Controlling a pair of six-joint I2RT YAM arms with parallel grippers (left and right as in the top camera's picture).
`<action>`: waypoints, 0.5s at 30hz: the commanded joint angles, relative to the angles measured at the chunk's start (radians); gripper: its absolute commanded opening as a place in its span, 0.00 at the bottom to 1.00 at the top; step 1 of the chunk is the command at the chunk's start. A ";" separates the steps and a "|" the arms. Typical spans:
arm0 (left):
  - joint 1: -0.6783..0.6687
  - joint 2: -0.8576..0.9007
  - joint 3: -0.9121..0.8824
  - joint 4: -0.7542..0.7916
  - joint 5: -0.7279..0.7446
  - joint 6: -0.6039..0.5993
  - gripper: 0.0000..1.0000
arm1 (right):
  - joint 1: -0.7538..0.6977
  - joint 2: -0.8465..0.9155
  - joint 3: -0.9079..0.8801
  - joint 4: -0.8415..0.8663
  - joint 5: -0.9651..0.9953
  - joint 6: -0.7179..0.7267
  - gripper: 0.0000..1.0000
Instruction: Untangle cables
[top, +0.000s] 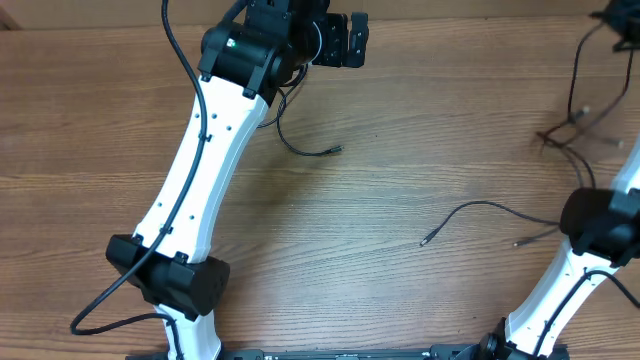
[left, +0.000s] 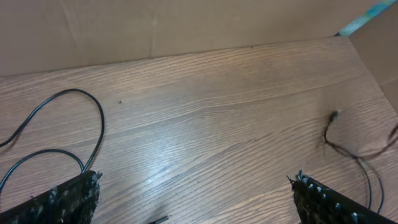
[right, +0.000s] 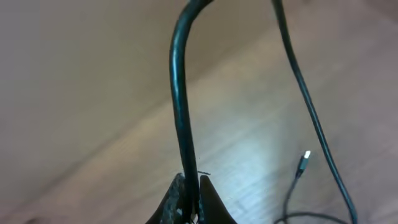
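Note:
One thin black cable (top: 297, 146) lies by my left arm, its plug (top: 337, 149) pointing right. A second cable (top: 485, 205) curves across the right-centre table, with a plug (top: 424, 241) at its left end. A knotted bunch of cables (top: 565, 132) lies at the far right. My left gripper (top: 348, 40) is open and empty above the table's back edge; in its wrist view (left: 196, 180) a cable loop (left: 87, 102) lies to the left and the bunch (left: 348, 148) to the right. My right gripper (top: 612, 20) is shut on a cable (right: 180, 112) and holds it up (right: 189, 186).
A brown cardboard wall (left: 186, 28) stands behind the table's back edge. A thick black arm cable (top: 100, 305) loops by the left arm's base. A plug with a light tip (right: 306, 157) lies on the table under my right gripper.

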 joint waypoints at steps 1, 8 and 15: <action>0.002 0.039 0.004 -0.011 -0.006 0.015 1.00 | 0.031 -0.088 0.177 0.011 -0.078 -0.016 0.04; 0.002 0.062 0.004 -0.012 0.005 0.007 0.99 | 0.093 -0.145 0.377 0.098 -0.080 -0.039 0.04; 0.002 0.062 0.004 -0.011 0.005 0.007 1.00 | 0.123 -0.218 0.420 0.239 -0.073 -0.061 0.04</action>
